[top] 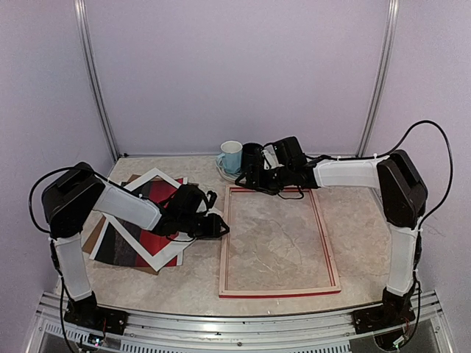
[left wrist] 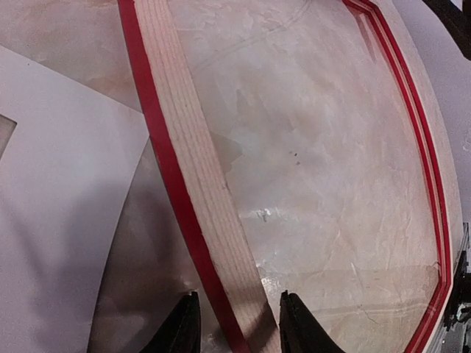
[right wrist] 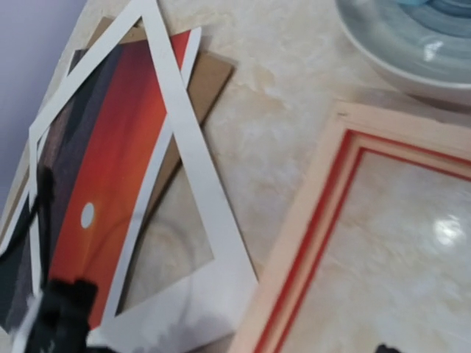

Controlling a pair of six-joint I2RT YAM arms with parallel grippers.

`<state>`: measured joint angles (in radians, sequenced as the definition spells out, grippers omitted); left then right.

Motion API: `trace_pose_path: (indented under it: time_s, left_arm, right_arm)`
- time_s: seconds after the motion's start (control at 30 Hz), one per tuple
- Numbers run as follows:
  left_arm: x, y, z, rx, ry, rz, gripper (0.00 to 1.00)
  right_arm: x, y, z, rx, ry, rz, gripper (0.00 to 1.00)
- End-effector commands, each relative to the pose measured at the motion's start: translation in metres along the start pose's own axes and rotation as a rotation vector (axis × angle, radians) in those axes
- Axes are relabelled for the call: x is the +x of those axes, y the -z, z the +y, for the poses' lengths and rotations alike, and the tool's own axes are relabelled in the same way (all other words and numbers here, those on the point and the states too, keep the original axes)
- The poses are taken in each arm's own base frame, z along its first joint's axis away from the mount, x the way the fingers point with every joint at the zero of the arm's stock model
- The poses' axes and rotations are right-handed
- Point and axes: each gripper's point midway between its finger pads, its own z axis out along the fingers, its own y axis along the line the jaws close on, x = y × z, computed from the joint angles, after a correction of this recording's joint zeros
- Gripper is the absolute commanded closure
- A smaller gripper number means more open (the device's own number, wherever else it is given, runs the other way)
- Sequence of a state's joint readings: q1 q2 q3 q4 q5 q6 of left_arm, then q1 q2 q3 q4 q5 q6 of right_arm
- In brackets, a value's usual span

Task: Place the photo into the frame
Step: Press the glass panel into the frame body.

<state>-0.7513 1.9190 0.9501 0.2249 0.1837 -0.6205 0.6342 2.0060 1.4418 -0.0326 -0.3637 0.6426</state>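
Note:
The frame (top: 224,250) lies flat on the table with its pale wood back up and a red edge showing; the tabletop shows through it. My left gripper (top: 221,228) is low at the frame's left rail (left wrist: 199,169). Its fingers (left wrist: 240,296) stand open on either side of the rail, with a gap on each side. The photo (right wrist: 110,169), a red sunset with a small white sun, lies left of the frame under a white mat (right wrist: 199,191). My right gripper (top: 243,180) hovers by the frame's far left corner (right wrist: 338,118), open, with nothing seen between its jaws.
A brown backing board (right wrist: 210,77) lies under the photo. A pale blue mug (top: 231,156) and a black cup (top: 252,156) stand behind the frame, on a grey-blue plate (right wrist: 397,44). Walls close in the back and both sides.

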Motion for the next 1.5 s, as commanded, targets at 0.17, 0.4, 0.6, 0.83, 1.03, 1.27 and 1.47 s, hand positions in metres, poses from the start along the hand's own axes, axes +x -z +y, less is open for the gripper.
trace_pose_path:
  time_s: [0.17,0.4,0.6,0.83,1.03,1.27,1.47]
  left_arm:
    - [0.006,0.002,-0.034,0.149,0.015,-0.029,0.63]
    - [0.022,-0.002,-0.05,0.194,-0.009,-0.014,0.64]
    - [0.03,-0.002,-0.047,0.194,0.006,-0.017,0.65]
    - [0.031,0.001,-0.027,0.098,0.018,-0.04,0.65]
    - [0.03,-0.001,-0.032,0.125,0.014,-0.034,0.66]
    - [0.032,-0.005,-0.037,0.156,0.02,-0.02,0.67]
    - [0.04,-0.011,-0.034,0.152,0.031,0.0,0.73]
  right_arm:
    - [0.007,-0.037,0.008,-0.048,-0.042,0.072,0.2]
    - [0.01,-0.052,0.008,-0.073,-0.064,0.097,0.2]
    - [0.016,-0.06,0.001,-0.061,-0.077,0.118,0.2]
    - [0.028,-0.072,-0.006,-0.076,-0.103,0.149,0.2]
    - [0.027,-0.08,-0.007,-0.082,-0.119,0.155,0.21]
    - [0.03,-0.09,-0.012,-0.078,-0.137,0.163,0.21]
    - [0.031,-0.098,-0.014,-0.081,-0.158,0.166,0.21]
